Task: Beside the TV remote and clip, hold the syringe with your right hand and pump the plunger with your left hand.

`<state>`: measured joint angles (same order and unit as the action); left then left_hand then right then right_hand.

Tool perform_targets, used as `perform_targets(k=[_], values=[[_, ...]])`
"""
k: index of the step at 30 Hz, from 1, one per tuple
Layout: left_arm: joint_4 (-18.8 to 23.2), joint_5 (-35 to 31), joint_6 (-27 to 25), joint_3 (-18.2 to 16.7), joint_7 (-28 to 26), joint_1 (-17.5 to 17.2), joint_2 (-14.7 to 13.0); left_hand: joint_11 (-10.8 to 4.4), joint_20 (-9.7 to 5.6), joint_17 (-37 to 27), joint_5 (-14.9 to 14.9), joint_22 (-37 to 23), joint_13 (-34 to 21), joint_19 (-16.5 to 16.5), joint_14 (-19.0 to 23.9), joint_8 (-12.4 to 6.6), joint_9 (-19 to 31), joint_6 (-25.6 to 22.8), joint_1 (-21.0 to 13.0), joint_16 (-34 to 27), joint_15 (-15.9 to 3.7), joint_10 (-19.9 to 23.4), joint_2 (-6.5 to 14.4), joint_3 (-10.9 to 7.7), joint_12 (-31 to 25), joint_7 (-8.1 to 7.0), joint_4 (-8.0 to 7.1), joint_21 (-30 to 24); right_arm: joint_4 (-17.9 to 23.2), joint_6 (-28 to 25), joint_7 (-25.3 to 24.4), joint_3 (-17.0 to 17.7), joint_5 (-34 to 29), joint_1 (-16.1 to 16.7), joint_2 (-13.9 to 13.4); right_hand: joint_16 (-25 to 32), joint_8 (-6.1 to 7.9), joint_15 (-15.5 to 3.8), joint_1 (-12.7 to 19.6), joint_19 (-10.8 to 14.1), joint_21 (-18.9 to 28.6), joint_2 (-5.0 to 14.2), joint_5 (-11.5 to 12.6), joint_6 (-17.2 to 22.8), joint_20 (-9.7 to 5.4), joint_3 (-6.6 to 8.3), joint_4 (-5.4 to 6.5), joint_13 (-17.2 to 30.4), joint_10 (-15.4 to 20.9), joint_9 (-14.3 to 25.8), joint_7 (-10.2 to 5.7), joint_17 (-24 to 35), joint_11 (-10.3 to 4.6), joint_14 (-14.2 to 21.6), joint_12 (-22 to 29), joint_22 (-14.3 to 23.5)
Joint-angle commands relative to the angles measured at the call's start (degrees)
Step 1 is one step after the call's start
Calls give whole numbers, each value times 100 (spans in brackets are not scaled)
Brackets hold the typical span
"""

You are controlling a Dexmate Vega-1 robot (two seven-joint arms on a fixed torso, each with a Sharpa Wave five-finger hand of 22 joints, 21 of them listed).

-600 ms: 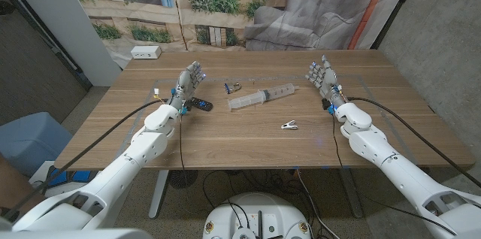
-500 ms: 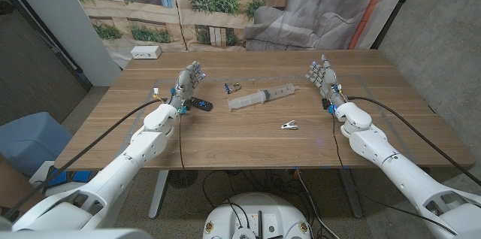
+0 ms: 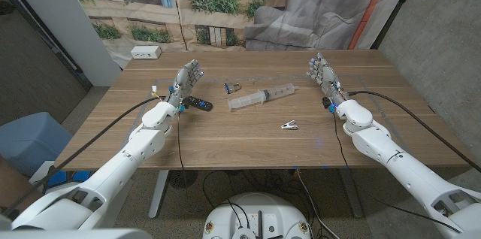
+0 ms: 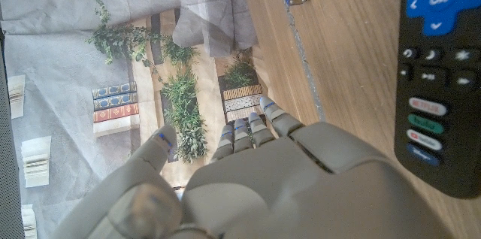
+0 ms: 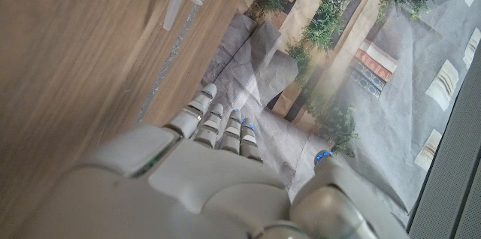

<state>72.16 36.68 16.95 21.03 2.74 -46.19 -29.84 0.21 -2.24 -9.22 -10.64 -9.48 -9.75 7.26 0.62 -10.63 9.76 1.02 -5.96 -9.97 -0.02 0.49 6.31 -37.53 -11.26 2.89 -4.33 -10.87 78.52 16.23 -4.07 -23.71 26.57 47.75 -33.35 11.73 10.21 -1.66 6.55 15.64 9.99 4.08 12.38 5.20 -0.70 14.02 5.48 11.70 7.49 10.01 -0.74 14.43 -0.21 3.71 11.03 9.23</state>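
Though the job calls for holding and pumping, nothing looks begun: the syringe (image 3: 262, 96) lies untouched on the desk (image 3: 225, 137) at the frame's centre, between the remote (image 3: 198, 104) and clip (image 3: 289, 125). Left hand (image 3: 186, 83) at centre-left and right hand (image 3: 322, 77) at centre-right hang spread and empty. Grasping and pumping are both left.

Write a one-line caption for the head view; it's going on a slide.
Both hands, left and right, open above the table, flanking the untouched syringe, TV remote and clip.
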Motion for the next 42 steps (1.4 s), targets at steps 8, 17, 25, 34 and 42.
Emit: perform_targets(k=[8, 17, 25, 34, 42], values=[[387, -76, -177, -47, -218, -149, -181, 31, -126, -22, -25, -13, -29, 84, 90, 0, 14, -20, -96, -27, 6, 83, 294, -42, -16, 28, 94, -16, 553, -589, -305, -339, -1349, -262, -583, -40, 35, -66, 203, -118, 3, 60, 32, -29, -50, 102, -187, -10, -44, 10, -82, -68, -78, -52, 10, 27], [603, -120, -280, -102, -348, -246, -319, 12, -69, -23, -18, -14, -30, 96, 131, 3, 15, -37, -107, -31, 1, 113, 289, -68, -15, 26, 143, -15, 1075, -1204, -348, -456, -1995, -358, -975, -46, 31, -89, 350, -140, 17, 75, 16, -75, -71, 172, -326, -21, -69, 10, -114, -114, -99, -68, 4, 25], [659, -161, -320, -134, -483, -261, -339, -65, -69, -27, -10, -16, -30, 87, 236, 9, 16, -44, -100, -54, -50, 161, 270, -85, -19, -4, 183, -7, 1522, -1710, -180, -661, -2744, -542, -1364, -65, 16, -82, 519, -252, 8, 68, -20, -173, -99, 240, -509, -33, -141, 9, -126, -171, -98, -138, -14, 25], [806, -208, -443, -110, -615, -316, -359, -105, -80, -27, -4, -17, -29, 46, 296, 13, 16, -51, -84, -55, -81, 200, 251, -94, -20, -29, 213, 10, 1850, -2101, 317, -946, -3437, -878, -1589, -91, -32, -47, 592, -446, -12, 68, -73, -433, -90, 261, -646, -43, -380, 10, -85, -205, -99, -316, -67, 26], [1006, -245, -643, -119, -704, -388, -492, -143, -70, -27, -1, -17, -29, 44, 385, 14, 16, -64, -65, -66, -112, 228, 241, -102, -16, -40, 234, 10, 2134, -2462, 916, -1341, -4380, -1287, -1762, -101, -48, 33, 571, -608, -4, 29, -119, -728, -96, 230, -738, -52, -637, 10, 136, -217, -73, -527, -87, 27]])
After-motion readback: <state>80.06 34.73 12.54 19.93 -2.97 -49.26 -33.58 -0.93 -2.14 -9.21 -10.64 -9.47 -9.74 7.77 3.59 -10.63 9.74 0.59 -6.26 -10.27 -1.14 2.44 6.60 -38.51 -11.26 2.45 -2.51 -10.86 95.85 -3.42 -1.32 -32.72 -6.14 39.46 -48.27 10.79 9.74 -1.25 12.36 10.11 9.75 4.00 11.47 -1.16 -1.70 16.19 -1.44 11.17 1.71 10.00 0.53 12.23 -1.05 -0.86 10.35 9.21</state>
